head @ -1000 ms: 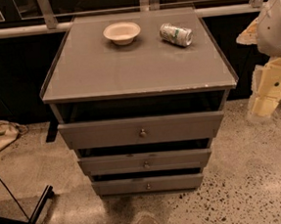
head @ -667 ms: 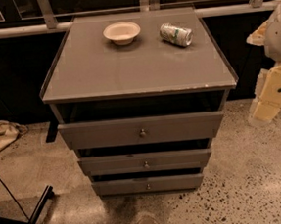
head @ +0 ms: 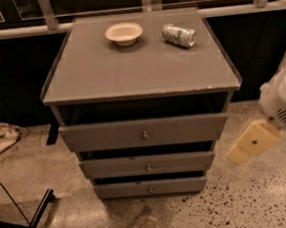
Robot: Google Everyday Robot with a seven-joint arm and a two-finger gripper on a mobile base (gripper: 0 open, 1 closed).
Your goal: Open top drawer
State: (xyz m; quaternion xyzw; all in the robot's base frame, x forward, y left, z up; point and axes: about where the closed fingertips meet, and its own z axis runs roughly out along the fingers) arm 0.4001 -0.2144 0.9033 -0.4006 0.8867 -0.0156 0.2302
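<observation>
The top drawer (head: pixel 144 132) is the widest grey front of three, with a small round metal knob (head: pixel 145 135) at its centre. It stands out a little from the cabinet, with a dark gap above it under the cabinet top (head: pixel 138 61). My gripper (head: pixel 250 144) is the cream part at the end of the white arm (head: pixel 284 101), at the right. It hangs in the air to the right of the drawers, level with the middle drawer (head: pixel 147 164), and touches nothing.
A white bowl (head: pixel 124 33) and a can lying on its side (head: pixel 179 35) sit on the cabinet top. The bottom drawer (head: pixel 149 188) is just above the speckled floor. A black stand leg (head: pixel 35 220) and a cloth bag (head: pixel 2 136) lie at the left.
The arm and gripper have moved down and a little left, from beside the cabinet top to beside the drawers. The drawers look the same.
</observation>
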